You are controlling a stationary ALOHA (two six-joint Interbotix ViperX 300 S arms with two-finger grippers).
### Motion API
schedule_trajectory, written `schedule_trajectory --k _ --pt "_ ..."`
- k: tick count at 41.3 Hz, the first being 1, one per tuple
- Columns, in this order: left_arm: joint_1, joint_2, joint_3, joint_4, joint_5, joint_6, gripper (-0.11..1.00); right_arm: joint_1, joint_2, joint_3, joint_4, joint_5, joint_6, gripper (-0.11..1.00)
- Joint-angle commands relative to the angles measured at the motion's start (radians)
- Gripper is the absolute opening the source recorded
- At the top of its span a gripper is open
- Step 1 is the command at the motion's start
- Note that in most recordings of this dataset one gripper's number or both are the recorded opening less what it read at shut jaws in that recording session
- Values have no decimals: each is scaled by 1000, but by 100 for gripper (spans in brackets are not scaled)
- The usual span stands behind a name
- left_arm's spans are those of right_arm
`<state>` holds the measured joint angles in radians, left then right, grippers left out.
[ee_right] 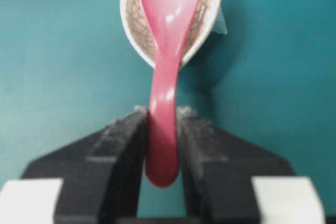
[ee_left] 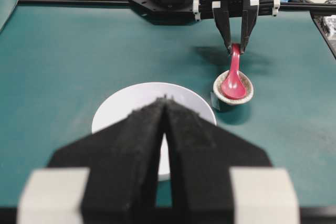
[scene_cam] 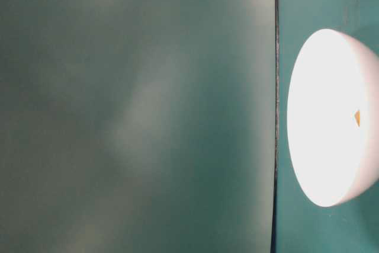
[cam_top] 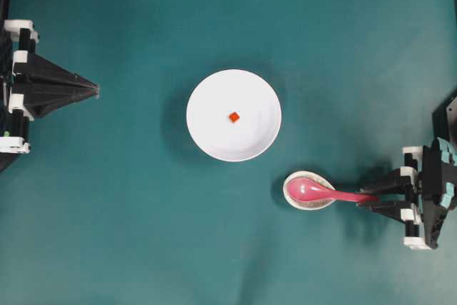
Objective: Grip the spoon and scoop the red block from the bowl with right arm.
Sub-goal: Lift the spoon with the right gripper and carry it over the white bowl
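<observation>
On the desk [cam_top: 143, 248], right of the bowl [cam_top: 207, 144]: spoon [ee_right: 167, 77], scoop cradled in a speckled rest [ee_right: 130, 30], handle end between the right gripper [ee_right: 161, 145] jaws, closed against both sides. Probably light, stiff, glossy and slippery; best pinched squarely mid-handle. Red block [cam_top: 234, 116] mid-bowl. Left gripper [ee_left: 165, 109] pressed shut, empty.
</observation>
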<state>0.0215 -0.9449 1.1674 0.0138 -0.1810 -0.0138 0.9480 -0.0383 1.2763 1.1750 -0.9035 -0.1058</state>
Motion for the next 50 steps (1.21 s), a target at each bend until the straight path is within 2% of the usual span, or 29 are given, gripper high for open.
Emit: schedule_trajectory --k 1,8,15,19,24,30,36,43,50 --pt "2 6 -15 2 -6 -2 0 -3 -8 -11 0 -12 -18 25" --pt "2 8 -15 2 -6 -2 0 -3 -18 -15 0 -25 -31 25" --pt "2 8 -15 2 -6 -2 0 -21 -86 -17 0 -54 -52 25" --pt "2 8 -15 2 -6 -2 0 -44 -146 -17 0 -55 -97 25" --pt "2 8 -17 2 -6 -2 0 -89 -222 -23 0 -52 -187 25" --pt "2 8 -17 2 -6 -2 0 -187 -345 -38 0 -21 -291 25" --pt "2 6 -17 2 -6 -2 0 -305 -482 -77 0 80 -376 25" --pt "2 6 -17 0 -6 -2 0 -474 -615 -166 0 268 -434 25" --pt "2 8 -18 2 -8 -2 0 -643 -687 -268 -5 433 -459 25"
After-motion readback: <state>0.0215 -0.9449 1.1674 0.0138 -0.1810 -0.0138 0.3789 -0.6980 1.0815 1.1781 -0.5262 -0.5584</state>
